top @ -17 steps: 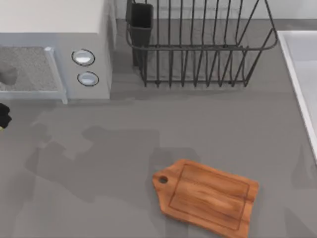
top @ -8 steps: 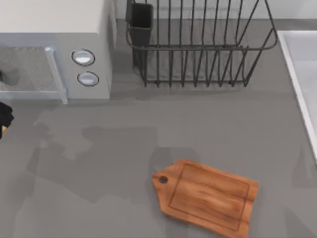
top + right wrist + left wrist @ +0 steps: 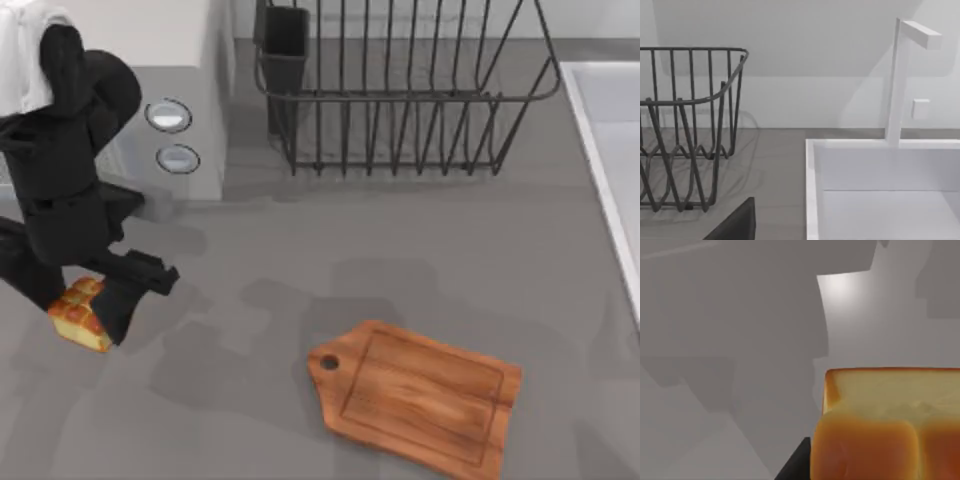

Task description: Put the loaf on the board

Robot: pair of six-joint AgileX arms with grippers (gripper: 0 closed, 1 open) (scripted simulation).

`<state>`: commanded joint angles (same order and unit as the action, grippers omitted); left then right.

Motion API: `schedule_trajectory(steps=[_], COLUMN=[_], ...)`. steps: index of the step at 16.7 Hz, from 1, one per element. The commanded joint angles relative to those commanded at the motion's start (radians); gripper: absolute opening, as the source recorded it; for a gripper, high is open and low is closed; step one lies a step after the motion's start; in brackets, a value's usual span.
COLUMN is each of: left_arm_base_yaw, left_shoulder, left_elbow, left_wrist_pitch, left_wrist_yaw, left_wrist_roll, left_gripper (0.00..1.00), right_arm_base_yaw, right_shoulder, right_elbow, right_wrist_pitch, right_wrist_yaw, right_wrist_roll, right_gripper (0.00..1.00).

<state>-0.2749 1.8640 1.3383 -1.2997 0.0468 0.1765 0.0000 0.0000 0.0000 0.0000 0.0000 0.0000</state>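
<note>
From above, the left arm's black tool (image 3: pixel 85 305) sits at the left edge of the frame, low over the grey table (image 3: pixel 400 250), with the loaf (image 3: pixel 78 313) pinched between its fingers; the orange-brown segmented crust and yellow side poke out at the lower left of the tool. The left wrist view adds the close look: the loaf (image 3: pixel 890 425) occupies the lower right, pale cut face above the glossy crust, a dark finger (image 3: pixel 792 469) pressed against its side, and bare table beyond it crossed by shadows. The board (image 3: pixel 415 393) lies at the lower centre of the top view, well apart from the loaf, handle hole toward the left, its surface bare, with open table between the two. Behind the arm stands a grey appliance (image 3: pixel 190 110) with two round knobs, and at the upper centre a dark wire rack (image 3: pixel 400 90); a white sink (image 3: pixel 610 150) runs along the right edge. The right wrist view gives the side aspect: the rack (image 3: pixel 685 125) at left, the sink rim (image 3: pixel 812 190) and a white faucet (image 3: pixel 900 75) at right, and a dark part of the right tool (image 3: pixel 735 222) at the bottom edge, where I cannot tell whether it is spread or closed
</note>
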Motion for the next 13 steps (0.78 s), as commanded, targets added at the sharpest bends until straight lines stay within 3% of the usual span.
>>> schedule_trajectory(steps=[9,13], left_arm_base_yaw=[-0.488,-0.626], left_shoulder=[0.173,0.254], left_elbow=[0.256,0.387], left_wrist_pitch=[0.017,0.064], left_wrist_yaw=[-0.034,-0.031], left_wrist_roll=[-0.831,-1.065], left_gripper=[0.0,0.0], right_arm_base_yaw=[0.0,0.0], right_shoulder=[0.0,0.0], right_elbow=[0.0,0.0], right_wrist_pitch=[0.0,0.0], right_wrist_yaw=[0.0,0.0], right_wrist_roll=[0.0,0.0], right_gripper=[1.0,1.0])
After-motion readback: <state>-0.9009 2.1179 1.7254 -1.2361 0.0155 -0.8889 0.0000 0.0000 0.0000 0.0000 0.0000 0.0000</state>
